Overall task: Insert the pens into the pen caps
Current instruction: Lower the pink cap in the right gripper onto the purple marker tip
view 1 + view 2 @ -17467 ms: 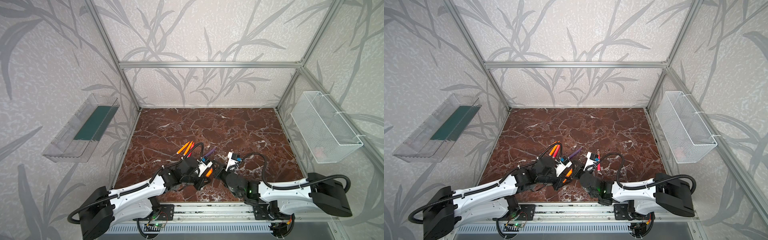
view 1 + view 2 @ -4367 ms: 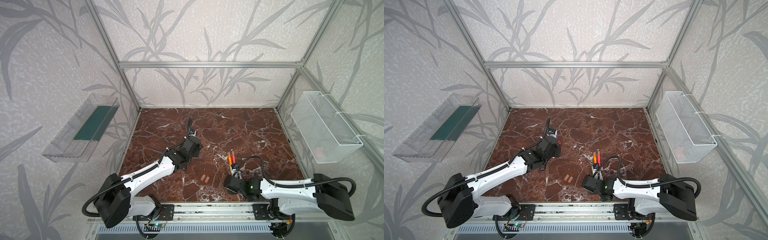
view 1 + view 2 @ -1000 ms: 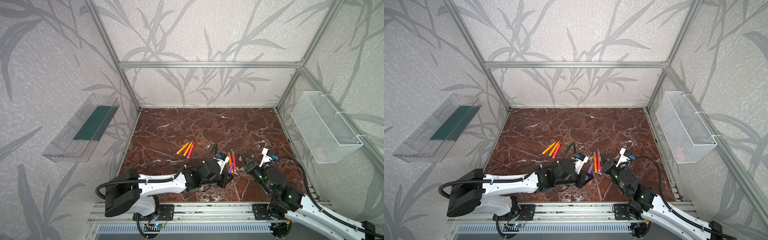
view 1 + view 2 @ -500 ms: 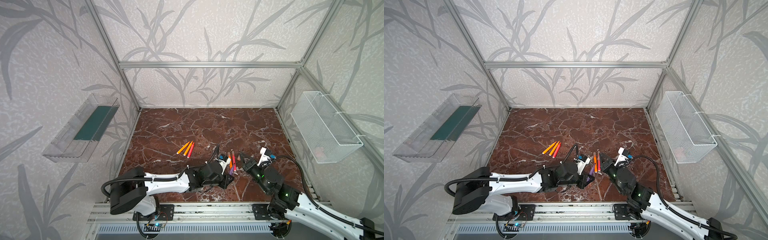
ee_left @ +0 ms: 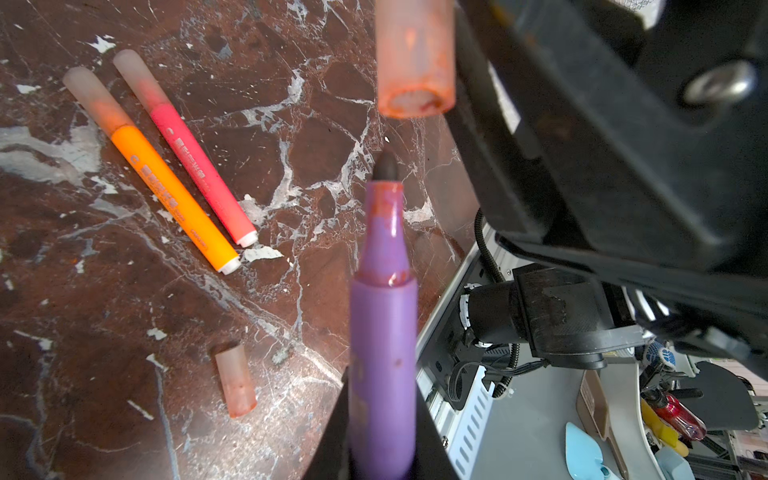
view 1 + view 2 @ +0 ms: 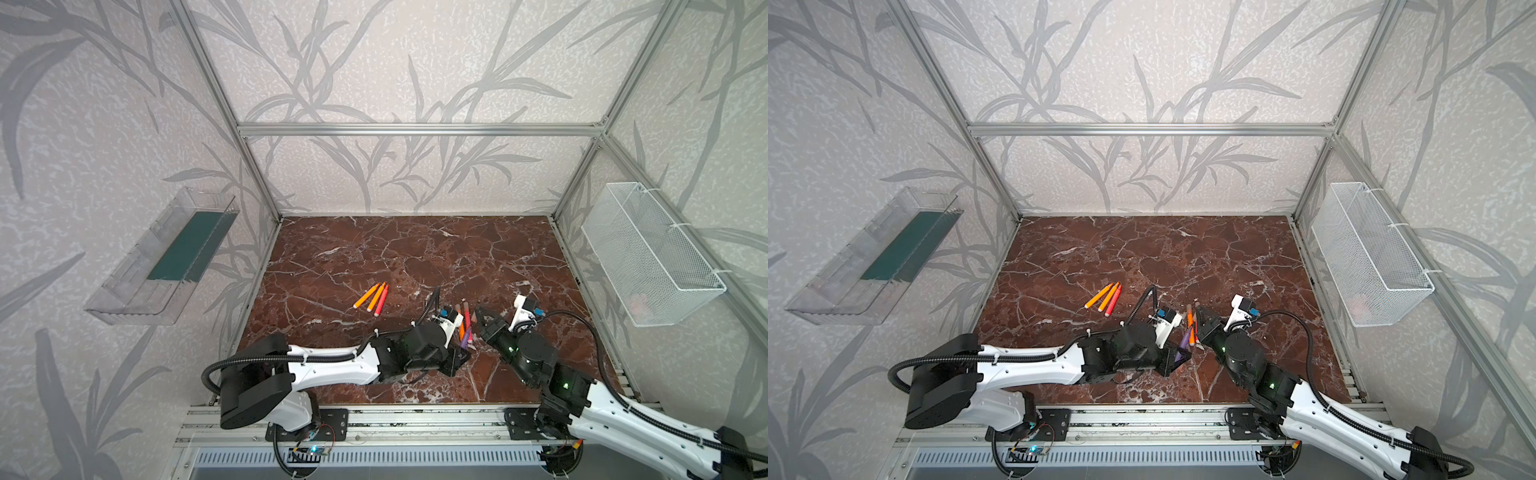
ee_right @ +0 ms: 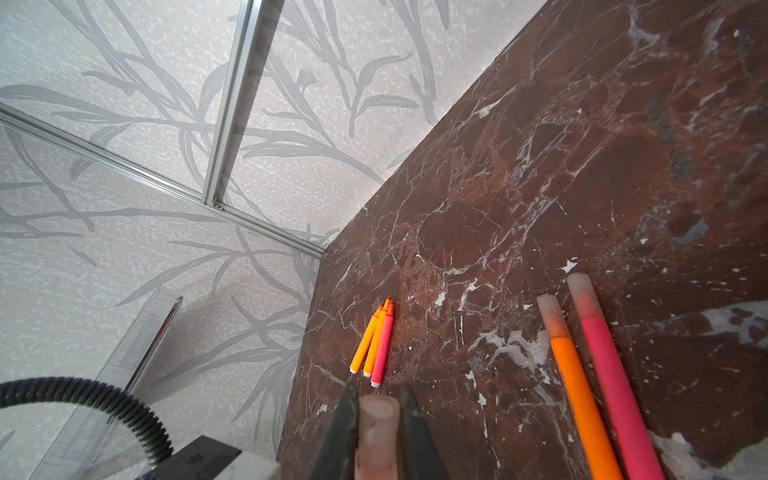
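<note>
Marble tbl [image 6: 395, 249] — pens [image 6: 376, 296], 1 loose cap [image 5: 235, 380].

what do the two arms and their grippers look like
The left arm and right arm both have white link shells with black joints and black bases. A ribbed black cable loops along each. The left gripper and right gripper have black tapered fingers, with a white wrist camera block behind each.

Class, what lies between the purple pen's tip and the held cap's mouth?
Nothing: the left wrist view shows a bare gap between purple pen and cap, marble table behind.
</note>
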Available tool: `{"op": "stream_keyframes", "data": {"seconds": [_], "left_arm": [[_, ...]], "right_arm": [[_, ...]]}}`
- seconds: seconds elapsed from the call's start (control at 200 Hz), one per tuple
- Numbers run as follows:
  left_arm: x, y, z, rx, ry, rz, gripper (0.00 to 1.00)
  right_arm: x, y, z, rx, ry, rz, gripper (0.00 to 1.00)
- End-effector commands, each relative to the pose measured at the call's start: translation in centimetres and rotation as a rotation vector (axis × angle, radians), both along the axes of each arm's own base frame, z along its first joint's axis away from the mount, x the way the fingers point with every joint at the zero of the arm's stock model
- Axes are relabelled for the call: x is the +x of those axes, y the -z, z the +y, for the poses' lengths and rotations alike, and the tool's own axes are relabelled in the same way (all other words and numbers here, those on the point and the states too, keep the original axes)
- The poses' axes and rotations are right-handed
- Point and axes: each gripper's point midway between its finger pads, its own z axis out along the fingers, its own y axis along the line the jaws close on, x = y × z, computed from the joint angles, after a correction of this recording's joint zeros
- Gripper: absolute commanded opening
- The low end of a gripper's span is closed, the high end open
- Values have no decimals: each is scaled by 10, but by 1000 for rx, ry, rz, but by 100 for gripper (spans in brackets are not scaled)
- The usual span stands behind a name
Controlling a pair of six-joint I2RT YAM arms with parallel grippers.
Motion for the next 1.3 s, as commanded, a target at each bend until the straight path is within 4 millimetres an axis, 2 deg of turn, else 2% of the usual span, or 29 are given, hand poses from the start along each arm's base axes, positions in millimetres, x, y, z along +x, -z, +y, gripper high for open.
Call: {"op": "stream_keyframes", "data": {"seconds": [0.0, 0.26, 0.575, 0.845, 1.08, 1.184, 1.294], "left_arm": [[0, -20, -5, -52, 1, -18, 0], [0, -22, -3, -57, -4, -27, 0], [9, -16, 4, -28, -49, -50, 0], [16, -14, 10, -36, -92, -76, 0], [25, -27, 13, -50, -115, -102, 0], [31, -34, 12, -70, -113, -102, 0], [36, -40, 10, -100, -104, -90, 0]], "right_arm": [[3, -2, 0, 22, 9, -8, 9], [4, 2, 4, 24, 1, 5, 9], [-2, 6, 16, 36, -71, 28, 6], [-3, 12, 18, 36, -83, 42, 5], [-8, 19, 29, 50, -143, 55, 4], [-12, 16, 40, 65, -203, 37, 0], [-18, 11, 51, 93, -259, -4, 0]]}}
